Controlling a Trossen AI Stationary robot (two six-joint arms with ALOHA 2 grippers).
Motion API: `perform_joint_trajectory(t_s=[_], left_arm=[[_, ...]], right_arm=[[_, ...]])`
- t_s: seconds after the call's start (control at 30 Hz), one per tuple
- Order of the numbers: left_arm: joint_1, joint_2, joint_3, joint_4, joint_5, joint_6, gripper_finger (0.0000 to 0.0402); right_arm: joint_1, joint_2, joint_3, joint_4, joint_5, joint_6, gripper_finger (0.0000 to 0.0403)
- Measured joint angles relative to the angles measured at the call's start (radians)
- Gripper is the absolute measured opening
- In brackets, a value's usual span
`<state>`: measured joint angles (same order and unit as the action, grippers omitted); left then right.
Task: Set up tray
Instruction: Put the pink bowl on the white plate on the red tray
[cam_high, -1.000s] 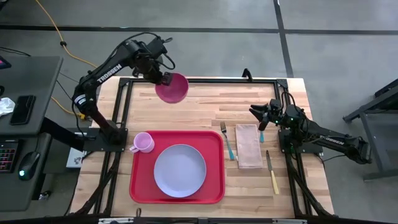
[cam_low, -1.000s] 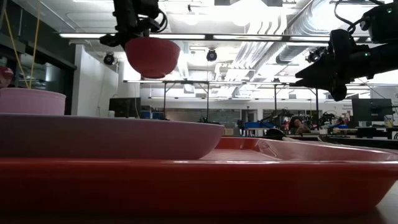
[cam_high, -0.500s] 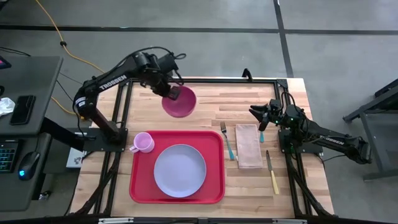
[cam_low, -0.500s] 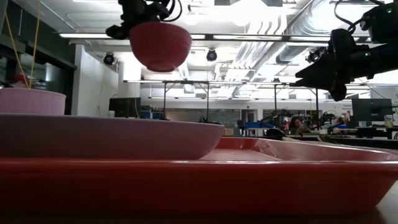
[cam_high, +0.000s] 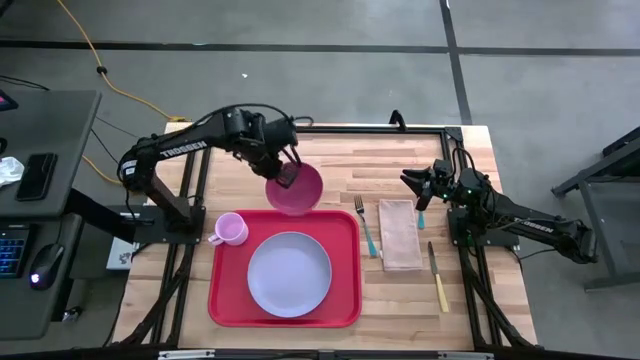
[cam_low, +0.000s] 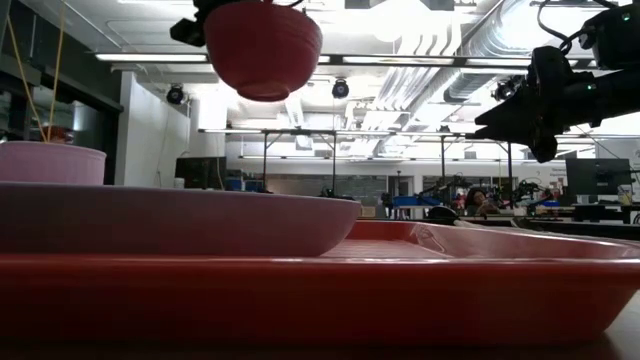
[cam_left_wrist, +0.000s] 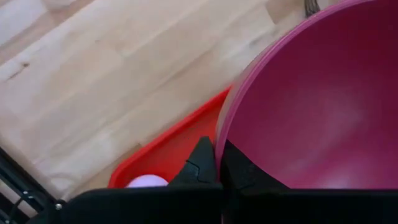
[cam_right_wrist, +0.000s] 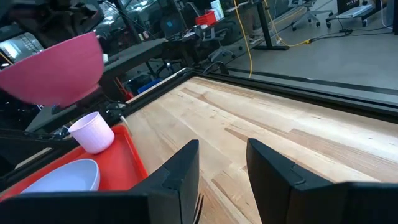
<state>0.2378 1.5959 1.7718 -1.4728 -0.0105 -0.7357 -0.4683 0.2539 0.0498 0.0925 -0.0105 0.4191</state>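
Note:
A magenta bowl (cam_high: 297, 188) hangs in the air over the far edge of the red tray (cam_high: 222, 300), with my left gripper (cam_high: 284, 174) shut on its rim. In the low view the bowl (cam_low: 262, 45) is well above the table, opening up. On the tray lies a pale lavender plate (cam_high: 289, 273), and a pink cup (cam_high: 232, 229) stands at the tray's far left corner. My right gripper (cam_high: 411, 183) waits open, near level, at the table's right, beyond the napkin. My left gripper pinches the bowl's rim (cam_left_wrist: 219, 142) on the side toward the table's left, one finger inside the bowl (cam_left_wrist: 245, 174) and one outside (cam_left_wrist: 200, 163). The fingers come from above, pointing steeply down. The bowl hangs clear of table and tray, roughly upright.
To the right of the tray lie a fork with a teal handle (cam_high: 367, 232), a tan napkin (cam_high: 400, 235) and a knife with a yellow handle (cam_high: 439, 278). A black frame (cam_high: 330, 130) runs around the table top. Bare wood shows on the far half.
My left gripper has carried the bowl from the table's far left toward the near edge and the right, up to the tray's far edge, rolling a little. The bowl has stayed lifted and upright. My right arm has kept still.

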Motion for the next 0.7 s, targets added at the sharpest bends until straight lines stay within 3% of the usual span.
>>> perform_joint_trajectory(t_s=[0.47, 0.7], left_arm=[[-0.2, 0.0, 0.0, 0.004, -0.029, -0.129, 0.0016], [-0.241, 0.0, 0.0, 0.004, -0.048, -0.161, 0.0016]], right_arm=[[0.0, 0.0, 0.0, 0.0, -0.001, 0.004, 0.0112], [0.0, 0.0, 0.0, 0.0, -0.001, 0.005, 0.0112]])
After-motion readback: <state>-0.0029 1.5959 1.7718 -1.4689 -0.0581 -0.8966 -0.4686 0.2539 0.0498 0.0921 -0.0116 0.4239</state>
